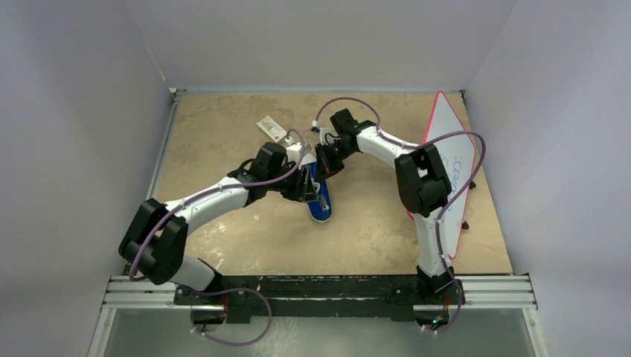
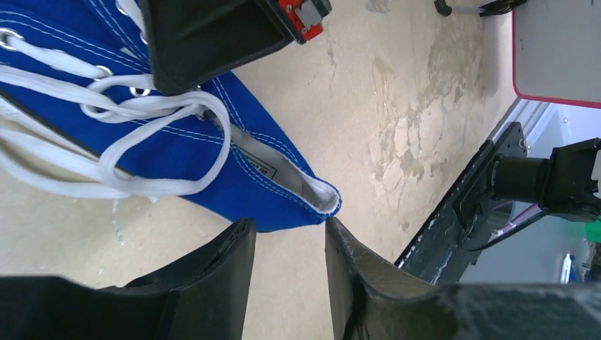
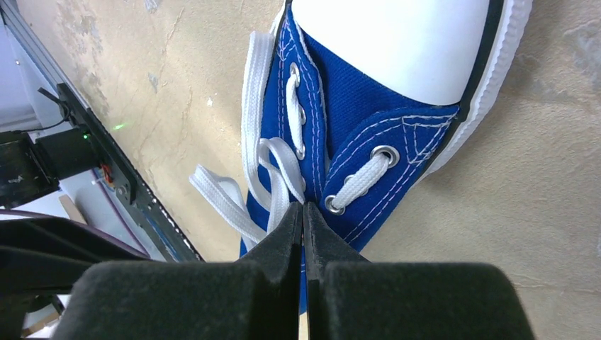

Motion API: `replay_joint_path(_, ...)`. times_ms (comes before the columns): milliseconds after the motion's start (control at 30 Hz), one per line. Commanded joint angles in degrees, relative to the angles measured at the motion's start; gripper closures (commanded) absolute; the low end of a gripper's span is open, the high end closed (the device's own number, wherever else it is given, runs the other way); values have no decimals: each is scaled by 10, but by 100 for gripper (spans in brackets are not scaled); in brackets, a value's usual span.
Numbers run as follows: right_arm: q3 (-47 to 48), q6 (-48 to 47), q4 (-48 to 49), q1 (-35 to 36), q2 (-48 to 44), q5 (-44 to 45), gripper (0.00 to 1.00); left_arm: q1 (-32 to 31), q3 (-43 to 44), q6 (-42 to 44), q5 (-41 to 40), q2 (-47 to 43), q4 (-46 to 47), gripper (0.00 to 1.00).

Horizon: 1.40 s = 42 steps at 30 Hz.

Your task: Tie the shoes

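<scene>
The blue canvas sneaker (image 1: 321, 202) lies mid-table, with its white toe cap (image 3: 404, 42) toward the back. My right gripper (image 3: 303, 207) is shut, its tips pinching the white laces (image 3: 278, 177) at the tongue by the upper eyelets. It also shows in the top view (image 1: 327, 162). In the left wrist view the laces (image 2: 152, 145) loop loose over the shoe's side and run under the right gripper's black body (image 2: 212, 35). My left gripper (image 2: 290, 225) is open and empty, its fingertips just short of the shoe's heel collar (image 2: 315, 195). It also shows in the top view (image 1: 308, 189).
A small white box with a red edge (image 1: 272, 130) lies behind the shoe at the back. A white board with a red rim (image 1: 449, 167) leans at the right side and also shows in the left wrist view (image 2: 560, 49). The black base rail (image 1: 320, 286) runs along the near edge.
</scene>
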Motion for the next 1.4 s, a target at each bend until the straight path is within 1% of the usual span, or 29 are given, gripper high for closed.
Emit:
replay_joint_path(0,11,2,-19,-6,0,-9,100,-5,-37,-51,12,13,163,57)
replay_joint_path(33,10,1,-20,-6,-1,-11,100,-9,-40,-55,-2,18,179,51)
replay_joint_path(100,6,1,-18,-6,-1,-15,100,-13,-33,-51,-45,27,172,46)
replay_joint_path(167,5,1,-17,-6,-3,-16,100,-13,-31,-57,-68,29,169,46)
replay_joint_path(233,6,-1,-17,-6,-2,-14,100,-6,-26,-72,-98,31,143,46)
replay_joint_path(267,6,-2,-16,-6,-2,-14,100,1,-30,-82,-99,32,141,46)
replay_joint_path(367,10,-8,-20,-6,1,-18,100,33,-57,-114,-76,25,170,38)
replay_joint_path(500,9,-13,-21,-6,-1,-22,100,75,-88,-154,-26,25,246,31)
replay_joint_path(633,8,-20,-26,-6,-1,-28,100,80,-83,-178,42,74,314,27)
replay_joint_path(700,8,-23,-28,-6,-3,-28,100,80,-91,-203,60,87,363,27)
replay_joint_path(767,5,-25,-28,-6,-4,-28,100,80,-93,-222,75,99,393,29)
replay_joint_path(933,8,-26,-28,-6,-3,-32,100,77,-88,-223,102,117,367,36)
replay_joint_path(1133,17,-26,-28,-7,2,-35,100,77,-99,-291,213,117,438,51)
replay_joint_path(1200,16,-26,-28,-7,2,-36,100,78,-99,-313,232,121,471,61)
replay_joint_path(1267,13,-27,-27,-6,-1,-37,100,82,-104,-358,232,129,531,68)
replay_joint_path(1367,5,-25,-24,-7,-5,-36,100,88,-105,-451,224,161,669,84)
